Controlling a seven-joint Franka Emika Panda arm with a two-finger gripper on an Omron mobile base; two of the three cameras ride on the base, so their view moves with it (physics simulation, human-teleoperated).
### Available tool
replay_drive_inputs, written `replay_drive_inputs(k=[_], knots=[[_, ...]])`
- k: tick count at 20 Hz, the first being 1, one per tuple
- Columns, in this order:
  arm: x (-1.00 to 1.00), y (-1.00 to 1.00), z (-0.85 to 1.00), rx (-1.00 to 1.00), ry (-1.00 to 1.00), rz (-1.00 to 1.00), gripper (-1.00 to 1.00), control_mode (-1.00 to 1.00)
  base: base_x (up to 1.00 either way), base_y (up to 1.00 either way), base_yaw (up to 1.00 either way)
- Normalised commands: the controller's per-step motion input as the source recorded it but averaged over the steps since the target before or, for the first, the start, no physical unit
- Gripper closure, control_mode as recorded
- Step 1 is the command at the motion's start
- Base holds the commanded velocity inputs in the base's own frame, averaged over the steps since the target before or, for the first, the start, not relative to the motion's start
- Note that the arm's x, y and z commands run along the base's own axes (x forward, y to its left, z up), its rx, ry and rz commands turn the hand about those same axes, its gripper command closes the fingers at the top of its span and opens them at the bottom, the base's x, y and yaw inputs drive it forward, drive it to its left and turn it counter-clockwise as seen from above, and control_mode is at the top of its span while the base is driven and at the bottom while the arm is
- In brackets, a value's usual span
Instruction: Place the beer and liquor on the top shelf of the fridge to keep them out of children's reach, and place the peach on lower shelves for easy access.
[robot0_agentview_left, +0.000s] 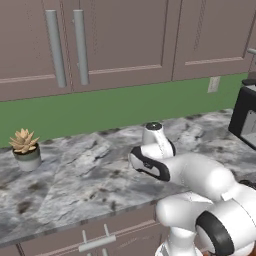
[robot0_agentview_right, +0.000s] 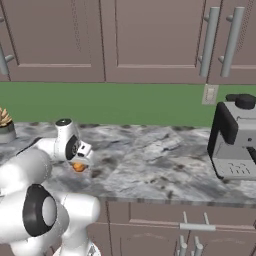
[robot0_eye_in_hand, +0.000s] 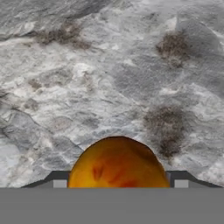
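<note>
One peach (robot0_eye_in_hand: 118, 164) sits clamped between the two fingertips (robot0_eye_in_hand: 59, 178) of the pincer (robot0_agentview_right: 80, 166), at six o'clock in the hand view, low over the marbled counter (robot0_agentview_right: 160, 160), with a potted succulent (robot0_agentview_left: 25, 148) well apart.

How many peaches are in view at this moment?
1. The peach sits low on the marble counter between the fingers of the tool; the right base view shows it as an orange spot under the hand. More could be hidden behind the arm.
</note>
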Motion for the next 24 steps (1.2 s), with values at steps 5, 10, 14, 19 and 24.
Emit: replay_drive_inputs(k=[5,10,14,19,24], knots=[[-0.36,-0.25,0.67,0.01,-0.35,0.00,1.00,-1.00,0.00,0.00,0.00],[-0.52,-0.30,0.82,0.00,-0.25,0.00,1.00,-1.00,0.00,0.00,0.00],[-0.59,-0.32,0.84,0.00,-0.16,0.00,1.00,-1.00,0.00,0.00,0.00],[-0.49,-0.21,0.84,0.00,-0.09,0.03,1.00,-1.00,0.00,0.00,0.00],[-0.54,-0.02,0.71,0.00,-0.04,0.05,1.00,-1.00,0.00,0.00,0.00]])
